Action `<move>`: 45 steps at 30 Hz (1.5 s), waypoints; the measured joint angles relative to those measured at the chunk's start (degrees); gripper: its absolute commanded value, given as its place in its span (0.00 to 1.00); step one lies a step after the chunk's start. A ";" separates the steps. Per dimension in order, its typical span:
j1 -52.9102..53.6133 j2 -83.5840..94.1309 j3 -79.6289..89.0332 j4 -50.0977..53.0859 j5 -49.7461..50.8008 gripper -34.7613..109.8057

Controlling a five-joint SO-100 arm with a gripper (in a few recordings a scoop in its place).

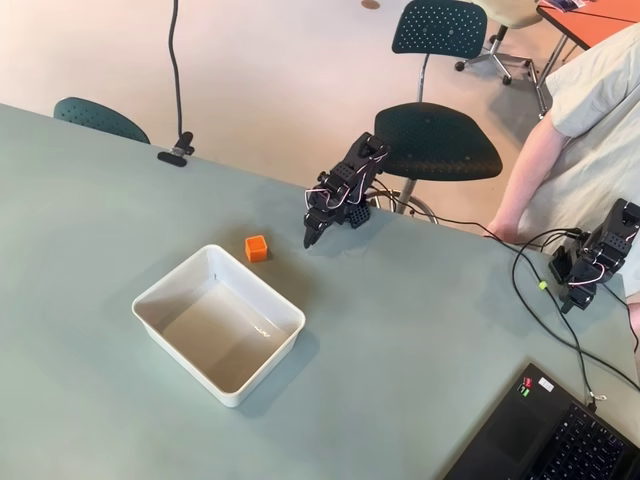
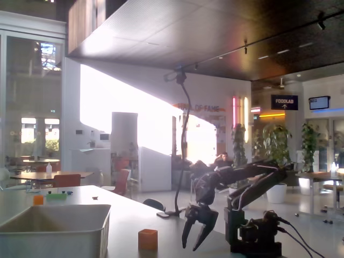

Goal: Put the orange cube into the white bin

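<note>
Table: grey-green surface, spans the overhead view.

White bin: sits on the table, nothing visible inside, set at an angle; in the fixed view it stands low at the left edge.

Arm: black, reaches in from about 2 o'clock of the bin in the overhead view.

Gripper: pointed down close to the table, fingers spread apart and holding nothing, clearest in the fixed view.

Orange cube: rests on the table just off the bin's corner at roughly 1 o'clock, near the gripper at its 9 o'clock and not touching it; seen between bin and gripper in the fixed view.
</note>
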 measured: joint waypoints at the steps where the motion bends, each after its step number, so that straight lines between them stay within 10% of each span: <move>1: 0.00 0.00 0.00 0.00 0.00 0.33; 45: 0.62 0.09 0.00 0.00 -0.18 0.33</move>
